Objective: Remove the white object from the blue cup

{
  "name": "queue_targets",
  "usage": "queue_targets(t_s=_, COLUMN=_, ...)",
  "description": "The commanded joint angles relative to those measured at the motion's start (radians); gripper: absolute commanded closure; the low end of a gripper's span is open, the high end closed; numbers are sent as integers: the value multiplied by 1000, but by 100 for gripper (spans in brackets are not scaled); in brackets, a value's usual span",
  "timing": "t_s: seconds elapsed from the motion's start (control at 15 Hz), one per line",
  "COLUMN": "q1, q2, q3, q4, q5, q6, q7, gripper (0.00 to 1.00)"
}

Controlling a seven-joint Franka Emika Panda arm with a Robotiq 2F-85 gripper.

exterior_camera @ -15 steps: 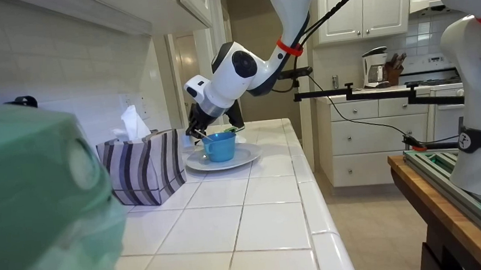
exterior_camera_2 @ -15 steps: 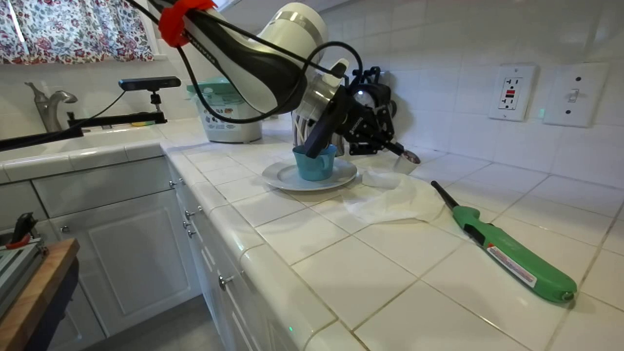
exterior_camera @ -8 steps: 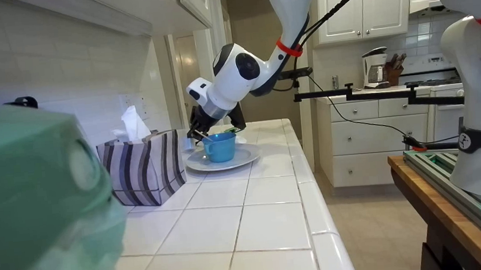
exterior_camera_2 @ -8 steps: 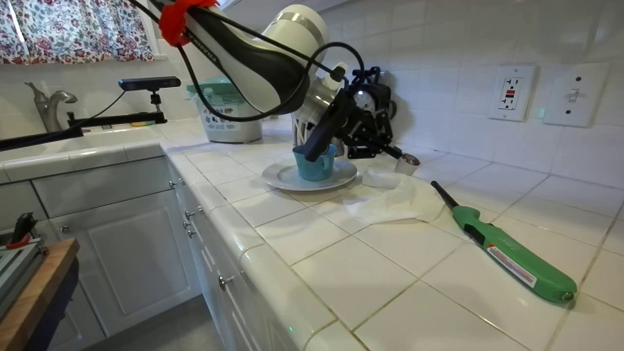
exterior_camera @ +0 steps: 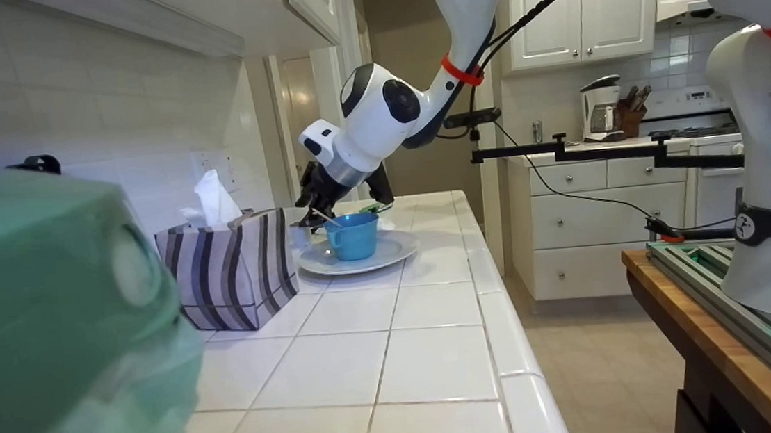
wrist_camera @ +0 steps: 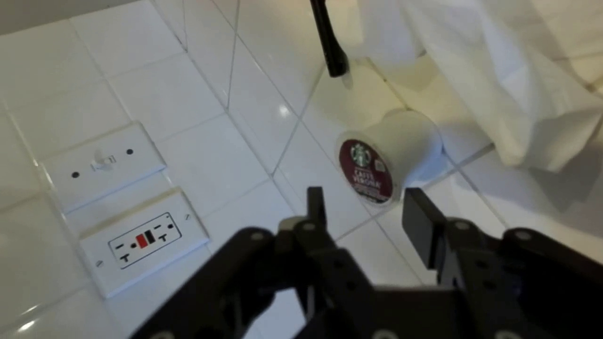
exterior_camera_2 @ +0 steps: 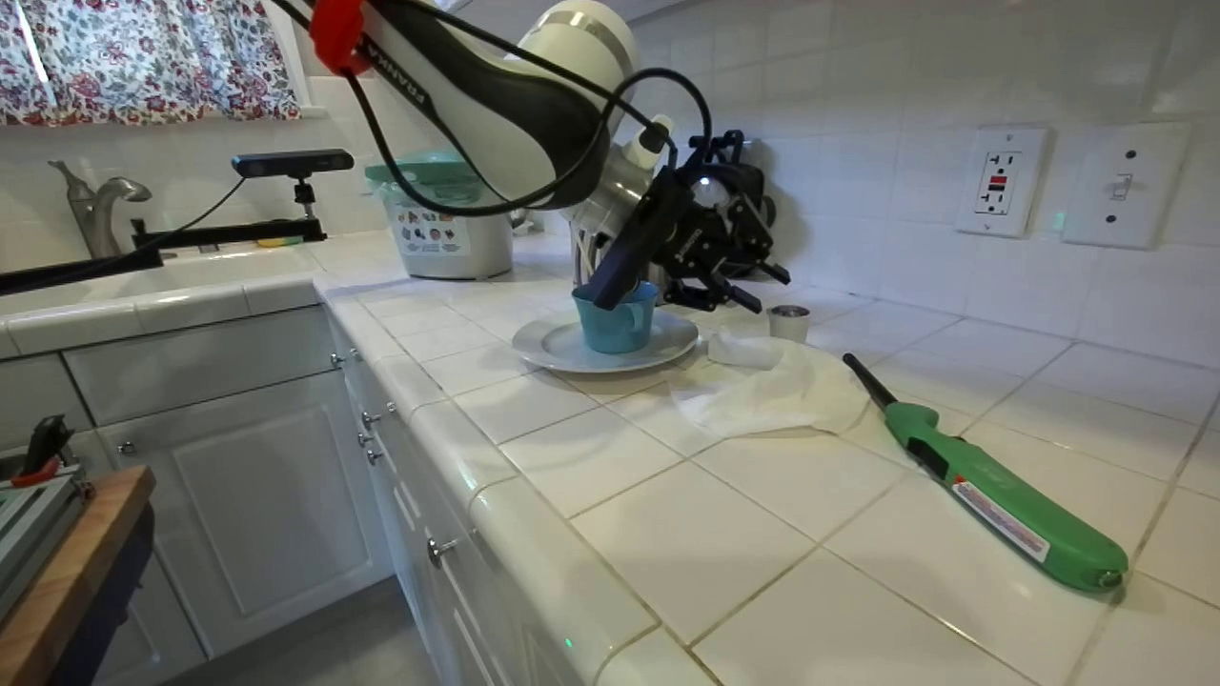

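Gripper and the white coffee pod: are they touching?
Apart. An exterior view shows a narrow gap between the open gripper's fingertips and the rim of the white coffee pod below.

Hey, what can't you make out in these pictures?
Cup: inner bottom, hidden by its wall in both exterior views.
Pod: underside, hidden by its body in the wrist view.
Lighter label: text too small in an exterior view.
Green object: blurred, cut off by an exterior view's left edge.
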Motion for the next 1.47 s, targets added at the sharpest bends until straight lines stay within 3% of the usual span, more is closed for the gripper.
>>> queue_targets(t_s=0.0, q1=-3, q2=-77, q3=-3, q4=-55, q5=-16, q6=40, q7=19, gripper=20)
queue_targets(t_s=0.2, q1=46, q2=-145, q3=-99, q4=-177, q5=173, q6=97, q7=-126, gripper=1)
queue_targets(t_s=0.4, q1=97, q2=-202, q3=-195, q4=-339, q5=408, q6=122, q7=-306, gripper=0)
queue_targets(t_s=0.53, q1=103, q2=-246, q3=-203, q4=-431, q5=555, q6=100, q7=-412, gripper=0)
queue_targets(t_s=0.6, q1=-69, q2=-319, q3=1, q4=-462, q5=588, q6=12, q7=-476, gripper=0)
queue_targets(t_s=0.67, q1=-87, q2=-343, q3=32, q4=-491, q5=658, q6=-13, q7=-520, gripper=0)
queue_targets(t_s=0.73, q1=0, q2=-341, q3=-46, q4=-494, q5=753, q6=-2, q7=-550, gripper=0)
queue_targets(t_s=0.8, q1=-30, q2=-379, q3=7, q4=-509, q5=829, q6=-44, q7=-598, gripper=0)
queue_targets(t_s=1.13, q1=-17, q2=-498, q3=77, q4=-475, q5=1181, q6=-262, q7=-805, gripper=0)
queue_targets(t_s=1.2, q1=-96, q2=-522, q3=173, q4=-460, q5=1238, q6=-339, q7=-846, gripper=0)
queue_targets(t_s=1.4, q1=-139, q2=-576, q3=243, q4=-420, q5=1452, q6=-554, q7=-1017, gripper=0)
